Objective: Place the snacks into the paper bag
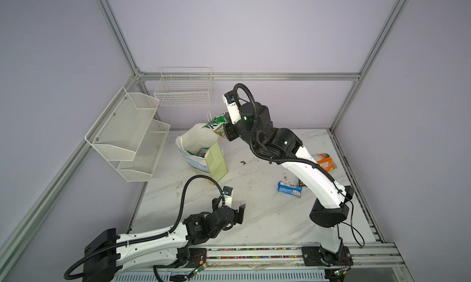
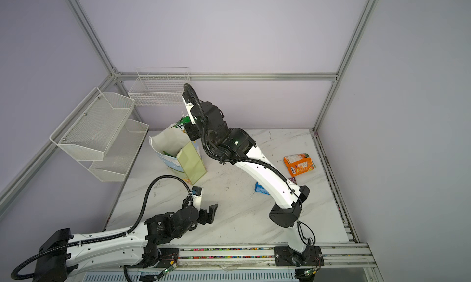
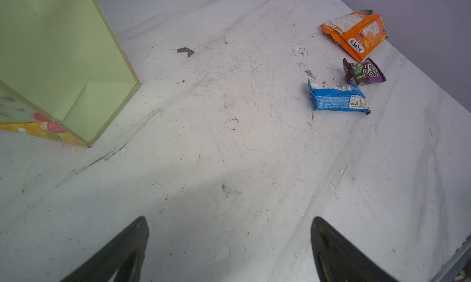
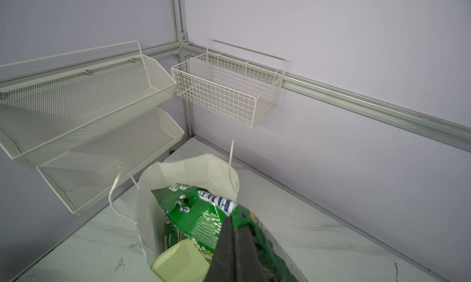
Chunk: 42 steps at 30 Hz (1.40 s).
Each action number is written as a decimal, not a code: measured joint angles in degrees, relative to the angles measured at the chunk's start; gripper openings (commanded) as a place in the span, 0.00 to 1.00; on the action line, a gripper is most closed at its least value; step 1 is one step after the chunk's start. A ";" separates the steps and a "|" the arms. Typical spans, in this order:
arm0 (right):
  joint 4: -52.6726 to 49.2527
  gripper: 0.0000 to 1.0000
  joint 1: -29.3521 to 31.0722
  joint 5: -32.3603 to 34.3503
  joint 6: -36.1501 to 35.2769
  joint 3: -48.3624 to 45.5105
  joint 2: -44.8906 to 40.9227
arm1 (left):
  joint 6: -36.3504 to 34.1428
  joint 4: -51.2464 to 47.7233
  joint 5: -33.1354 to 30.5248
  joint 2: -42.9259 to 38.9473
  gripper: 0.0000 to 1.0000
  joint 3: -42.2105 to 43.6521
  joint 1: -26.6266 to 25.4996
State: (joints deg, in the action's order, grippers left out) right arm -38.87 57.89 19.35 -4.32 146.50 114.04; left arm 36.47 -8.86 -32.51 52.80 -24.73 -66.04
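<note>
Right pincer (image 4: 233, 218) pinches crinkly green packet (image 4: 196, 217) over white-lined paper bag (image 4: 178, 172).

one paper bag (image 1: 217, 163), one green packet (image 1: 216, 125) aloft, one orange packet (image 2: 299, 164), one blue packet (image 3: 337, 99), one purple wrapper (image 3: 364, 72), one wire basket (image 1: 183, 91), one two-tier mesh rack (image 1: 125, 126)

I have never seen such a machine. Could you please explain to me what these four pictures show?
These are two robot arms at a table, each ending in a two-fingered gripper. Two pictures look down from overhead on the whole scene; the other two come from small cameras on the arms' wrists. The right gripper is shut on a green packet, over the mouth of the paper bag. The left gripper is open and empty. An orange packet, a blue packet and a purple wrapper lie on the table. White baskets hang at the walls.
</note>
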 measured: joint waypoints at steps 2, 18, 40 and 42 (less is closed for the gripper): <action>1.09 0.00 0.02 -1.25 0.15 0.20 0.09 | 0.00 -0.04 -0.09 -0.04 0.97 -0.02 -0.13; 8.83 0.00 0.02 -9.73 2.82 2.32 6.62 | 1.11 -1.09 -0.81 -1.68 0.97 0.39 -0.98; 18.80 0.00 0.02 -17.92 8.20 4.04 11.96 | 3.13 -2.93 -2.23 -5.95 0.95 2.95 -1.99; 19.21 0.00 -0.09 -18.62 8.87 4.04 12.46 | 3.41 -3.32 -2.25 -6.23 0.95 3.17 -2.03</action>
State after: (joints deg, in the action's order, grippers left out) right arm -19.66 57.80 0.73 4.56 150.54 126.50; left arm 39.88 -12.19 -34.76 46.57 -21.56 -68.07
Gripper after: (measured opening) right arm 0.044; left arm 0.955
